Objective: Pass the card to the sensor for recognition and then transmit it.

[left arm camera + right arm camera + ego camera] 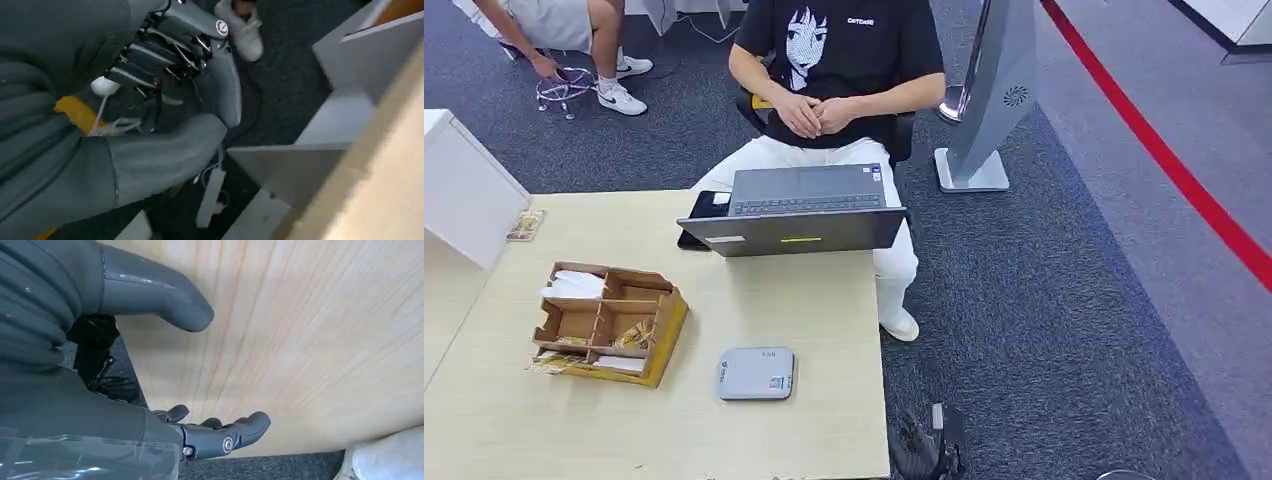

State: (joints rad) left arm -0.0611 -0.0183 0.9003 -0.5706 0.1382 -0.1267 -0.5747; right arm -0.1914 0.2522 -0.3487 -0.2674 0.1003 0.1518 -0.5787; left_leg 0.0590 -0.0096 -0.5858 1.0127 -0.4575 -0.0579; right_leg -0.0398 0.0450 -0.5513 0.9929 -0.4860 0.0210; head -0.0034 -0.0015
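A cardboard organizer [662, 330] stands on the left part of the wooden table [824, 320]. White cards [574, 284] lie in its far compartment and a patterned card [635, 336] in a near one. The grey flat sensor [756, 373] lies on the table to the right of the organizer. My left hand [165, 75] hangs beside white furniture over dark carpet, its fingers apart and nothing in them. My right hand [100, 410] is close to a pale wood surface [310, 340], with its thumb and fingers spread and empty.
A person sits behind an open grey laptop [804, 208] at the table's far edge. A white cabinet [464, 190] stands at the left, with a small card [525, 225] beside it. A grey stand [989, 90] and another person are on the carpet beyond.
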